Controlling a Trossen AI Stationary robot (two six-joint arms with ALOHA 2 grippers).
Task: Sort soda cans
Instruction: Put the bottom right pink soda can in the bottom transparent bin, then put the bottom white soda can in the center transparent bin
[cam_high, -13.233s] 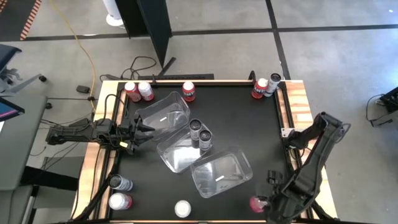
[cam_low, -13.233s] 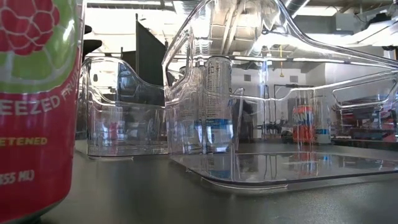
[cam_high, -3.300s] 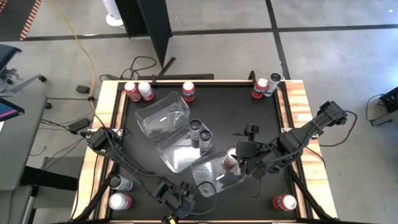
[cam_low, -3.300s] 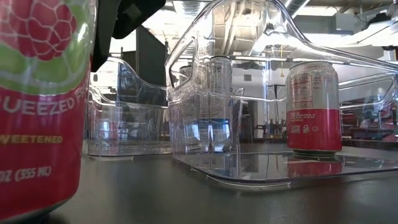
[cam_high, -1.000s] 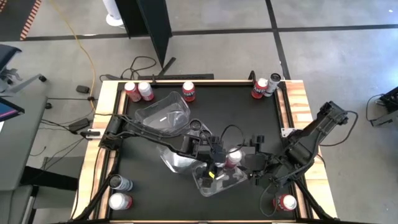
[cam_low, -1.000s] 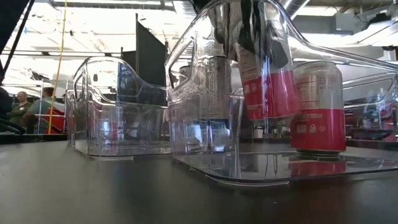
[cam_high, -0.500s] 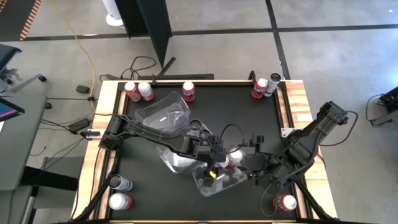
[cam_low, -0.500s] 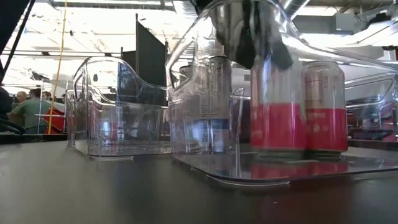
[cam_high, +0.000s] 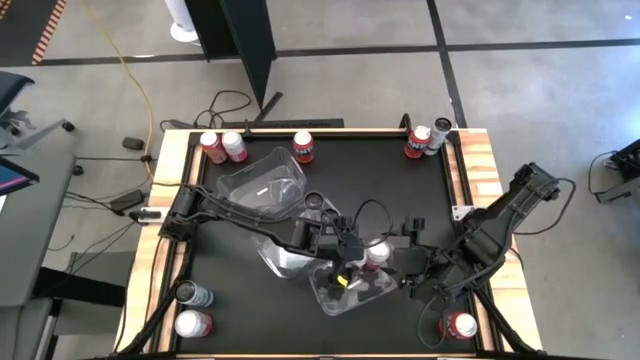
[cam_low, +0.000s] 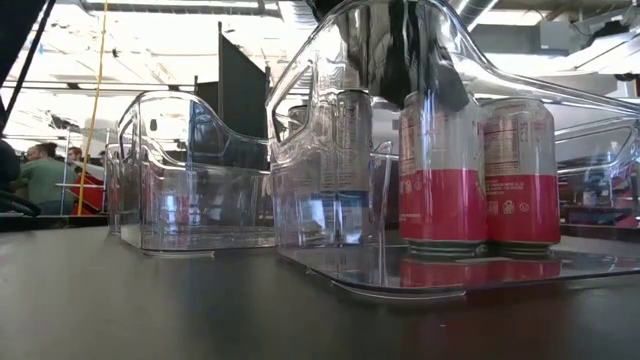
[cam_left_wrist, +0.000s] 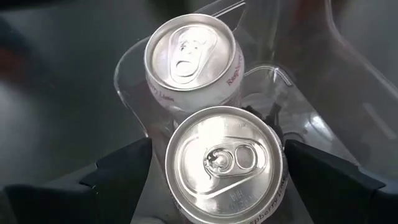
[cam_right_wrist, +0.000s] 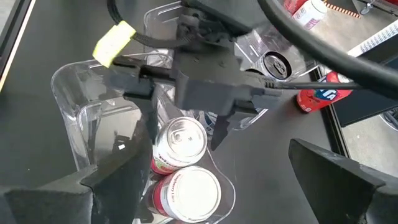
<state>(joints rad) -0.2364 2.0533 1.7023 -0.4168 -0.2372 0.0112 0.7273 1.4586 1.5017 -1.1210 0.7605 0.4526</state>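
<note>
Two white-and-red soda cans stand upright, side by side, on the floor of the near clear tub (cam_high: 335, 298). My left gripper (cam_left_wrist: 219, 163) is open, slanting down from the left. Its fingers stand on either side of the newer can (cam_left_wrist: 224, 163), a little off its wall, as the right wrist view also shows for this can (cam_right_wrist: 180, 140). The other can (cam_high: 377, 252) stands just beyond it. My right gripper (cam_right_wrist: 217, 152) hangs open beside the tub's right end, holding nothing.
Two more clear tubs lie toward the far left, the middle one (cam_high: 280, 252) with dark cans (cam_high: 314, 203). Cans stand along the far edge (cam_high: 234, 146) (cam_high: 303, 146) (cam_high: 418, 141), at the near left (cam_high: 193, 293) and the near right (cam_high: 460, 325).
The can in my left gripper hung tilted above the near tub's floor. It has come down and now stands upright beside the other can. My left gripper has opened and let go of it, staying over it.
</note>
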